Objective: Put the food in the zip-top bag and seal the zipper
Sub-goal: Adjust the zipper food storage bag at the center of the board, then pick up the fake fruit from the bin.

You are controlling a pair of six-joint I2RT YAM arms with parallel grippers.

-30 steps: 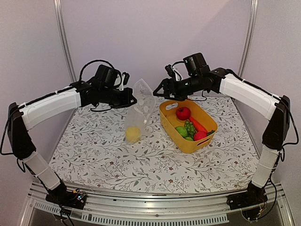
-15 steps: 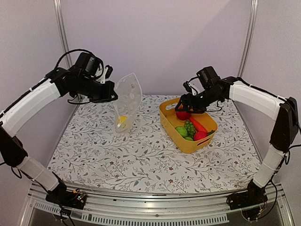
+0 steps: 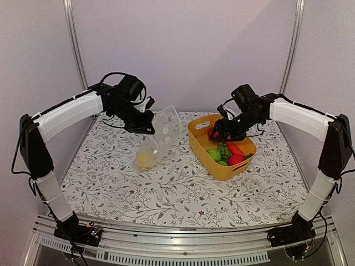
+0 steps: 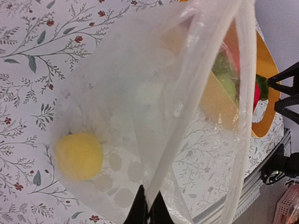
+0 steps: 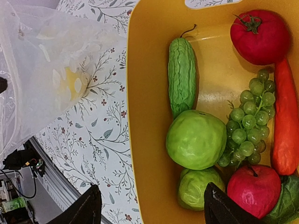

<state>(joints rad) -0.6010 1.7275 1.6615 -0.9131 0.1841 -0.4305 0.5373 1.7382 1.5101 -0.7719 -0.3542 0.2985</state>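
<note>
My left gripper [image 4: 148,211] has its jaws closed tight on one edge of the zip-top bag [image 3: 162,134], near the mouth. The bag hangs tilted from that pinch, its lower end resting on the floral tablecloth [image 3: 166,194]. In the left wrist view the mouth gapes, and the zipper [image 4: 246,93] runs unsealed along the far lip. A yellow lemon [image 4: 78,155] lies at the bottom of the bag, the only food inside it.

My right gripper [image 5: 152,198] is spread wide and holds nothing. It hovers over the far end of the yellow tub [image 3: 222,172], which stands just to the right of the bag. Below its fingers the tub holds a green apple [image 5: 196,139], a ridged green cucumber [image 5: 182,77], a bunch of green grapes [image 5: 250,121], a carrot [image 5: 286,126], a tomato [image 5: 259,36], a red apple [image 5: 254,189] and a small leafy green piece [image 5: 198,186] beside it.
</note>
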